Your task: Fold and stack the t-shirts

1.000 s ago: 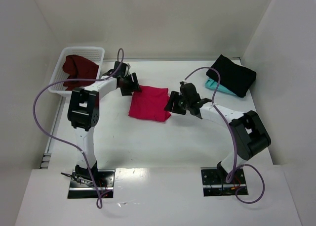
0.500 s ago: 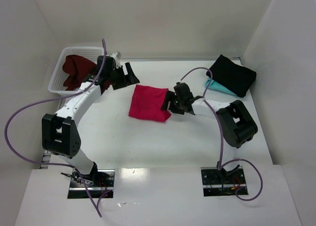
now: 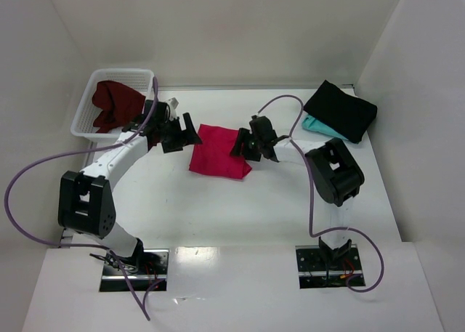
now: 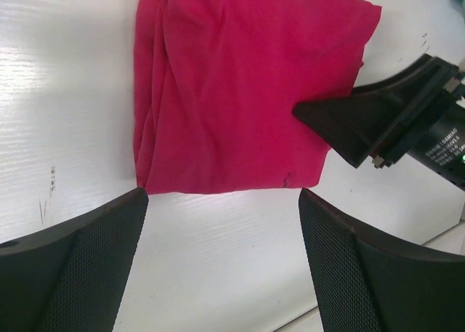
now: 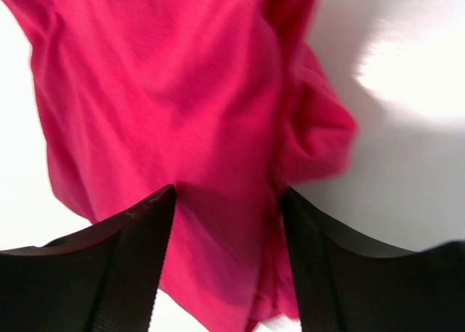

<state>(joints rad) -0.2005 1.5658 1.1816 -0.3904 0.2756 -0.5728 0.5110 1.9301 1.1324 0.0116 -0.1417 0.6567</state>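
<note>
White table, pretty bare tbh. Crimson-pink tee lies folded flat around the middle, w/ some wrinkles along one edge. White lattice basket sits in the far left corner. Far right, near the wall: teal tee flat on the top, black tee piled over most of it. 2 arm base plates at the near edge.

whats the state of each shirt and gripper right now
crimson-pink t-shirt: folded, lying flat
maroon t-shirt: crumpled in the basket
black t-shirt: folded, on the teal t-shirt
teal t-shirt: under the black one, mostly hidden
left gripper: open, empty
right gripper: open, over the crimson-pink t-shirt
</note>
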